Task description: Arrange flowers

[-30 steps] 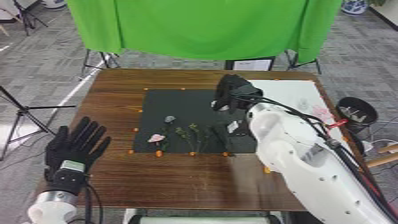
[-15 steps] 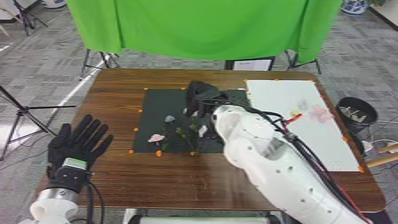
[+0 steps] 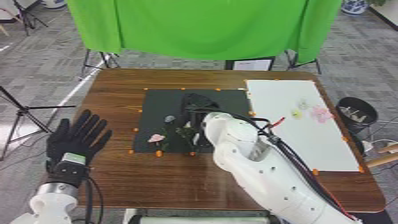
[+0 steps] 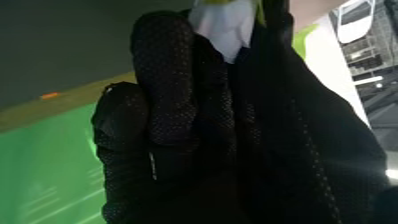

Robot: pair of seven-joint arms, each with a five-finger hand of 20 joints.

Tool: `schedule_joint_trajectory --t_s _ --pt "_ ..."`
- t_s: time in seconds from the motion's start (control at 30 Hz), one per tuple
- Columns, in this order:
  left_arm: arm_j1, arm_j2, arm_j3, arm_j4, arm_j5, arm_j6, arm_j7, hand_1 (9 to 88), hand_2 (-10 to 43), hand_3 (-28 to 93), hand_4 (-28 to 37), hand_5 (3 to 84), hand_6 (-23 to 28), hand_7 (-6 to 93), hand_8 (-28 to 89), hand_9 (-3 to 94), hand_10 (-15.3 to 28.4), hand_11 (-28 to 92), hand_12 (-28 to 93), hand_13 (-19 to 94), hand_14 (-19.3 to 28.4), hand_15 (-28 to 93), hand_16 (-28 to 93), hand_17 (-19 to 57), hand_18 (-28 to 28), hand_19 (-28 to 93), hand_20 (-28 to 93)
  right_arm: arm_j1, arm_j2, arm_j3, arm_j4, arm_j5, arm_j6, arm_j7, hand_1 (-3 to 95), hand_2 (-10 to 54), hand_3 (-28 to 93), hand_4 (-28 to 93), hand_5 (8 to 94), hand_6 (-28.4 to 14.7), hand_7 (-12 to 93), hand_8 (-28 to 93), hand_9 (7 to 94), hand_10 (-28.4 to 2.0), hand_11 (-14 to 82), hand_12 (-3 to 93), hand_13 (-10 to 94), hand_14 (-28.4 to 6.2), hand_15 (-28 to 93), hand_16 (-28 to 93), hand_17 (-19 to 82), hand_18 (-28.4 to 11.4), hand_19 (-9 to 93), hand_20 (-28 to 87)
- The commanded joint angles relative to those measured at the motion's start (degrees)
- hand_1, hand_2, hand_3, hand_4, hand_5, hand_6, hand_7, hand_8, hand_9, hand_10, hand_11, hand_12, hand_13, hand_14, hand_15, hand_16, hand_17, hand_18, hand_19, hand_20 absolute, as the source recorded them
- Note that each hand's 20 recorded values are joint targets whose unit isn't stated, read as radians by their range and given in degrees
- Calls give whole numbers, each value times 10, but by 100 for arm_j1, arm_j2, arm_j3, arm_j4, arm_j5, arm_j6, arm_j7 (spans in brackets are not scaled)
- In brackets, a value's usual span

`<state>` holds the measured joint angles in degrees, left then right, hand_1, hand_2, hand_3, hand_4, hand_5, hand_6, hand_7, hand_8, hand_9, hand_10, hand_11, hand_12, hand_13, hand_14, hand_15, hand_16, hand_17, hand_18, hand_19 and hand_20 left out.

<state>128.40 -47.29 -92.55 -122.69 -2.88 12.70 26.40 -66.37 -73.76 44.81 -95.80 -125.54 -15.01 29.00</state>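
Note:
Over the dark mat (image 3: 160,107) is my right hand (image 3: 197,104) in the head view. The right wrist view shows my right hand (image 4: 171,95) with its fingers and thumb closed round a white flower (image 4: 224,25) near the tips; its stem is mostly hidden. On the mat lie a pink flower (image 3: 156,138), a blue-grey flower (image 3: 170,119) and green stems (image 3: 187,133), partly covered by the right arm. Pink blossoms (image 3: 321,115) and a yellow-green one (image 3: 298,115) lie on the white sheet (image 3: 302,145). My left hand (image 3: 75,141) stands open, left of the mat.
Orange markers line the mat and sheet on the brown table (image 3: 169,180). A dark bin (image 3: 357,111) stands beyond the right edge, a green cloth (image 3: 195,30) hangs behind, and a tripod stands to the left.
My right hand has moved left from near the sheet and then closer over the mat, uncovering more of the sheet. The left hand has shifted only slightly.

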Motion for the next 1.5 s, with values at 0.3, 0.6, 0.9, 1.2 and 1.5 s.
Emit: schedule_joint_trajectory --t_s 0.3,0.6,0.9,1.2,1.5 --pt "33 73 -107 -24 -51 -16 117 292 122 725 -283 441 86 135 -86 371 148 218 111 269 153 384 -69 -68 145 364 111 41 -30 -118 -25 -339 -28 94 502 -95 703 -283 660 -12 245 -20 716 -119 178 237 745 -76 503 291 459 -181 887 333" --pt "117 88 -151 -37 -37 -22 235 291 120 728 -283 440 85 136 -85 370 148 217 112 264 153 380 -69 -67 145 363 111 16 -51 -29 -110 -330 -294 38 465 -95 751 -283 643 -3 238 -111 639 -135 151 170 725 -79 523 291 446 -184 882 335" --pt "212 106 -108 -65 -123 -46 436 294 113 725 -283 437 83 137 -86 367 146 216 112 258 152 376 -66 -68 144 360 111 -55 152 414 -664 -176 -144 18 430 -95 766 -283 598 -20 219 -136 572 -151 124 161 697 -89 534 268 431 -190 877 338" --pt "453 -44 -324 -116 -70 -117 430 293 113 725 -283 437 83 137 -86 367 147 215 113 258 153 377 -65 -69 145 360 112 -340 1332 1537 -1192 203 -105 429 404 -95 755 -283 542 -36 167 -119 533 -159 105 159 663 -109 554 252 399 -208 863 339" --pt "536 -35 -363 -133 -79 -133 439 292 114 722 -283 437 82 135 -86 368 147 215 113 260 153 377 -65 -69 145 359 114 -1209 2237 2630 -1366 344 -187 980 421 -95 758 -283 525 -42 152 -112 514 -153 93 154 658 -110 561 238 394 -206 858 340"
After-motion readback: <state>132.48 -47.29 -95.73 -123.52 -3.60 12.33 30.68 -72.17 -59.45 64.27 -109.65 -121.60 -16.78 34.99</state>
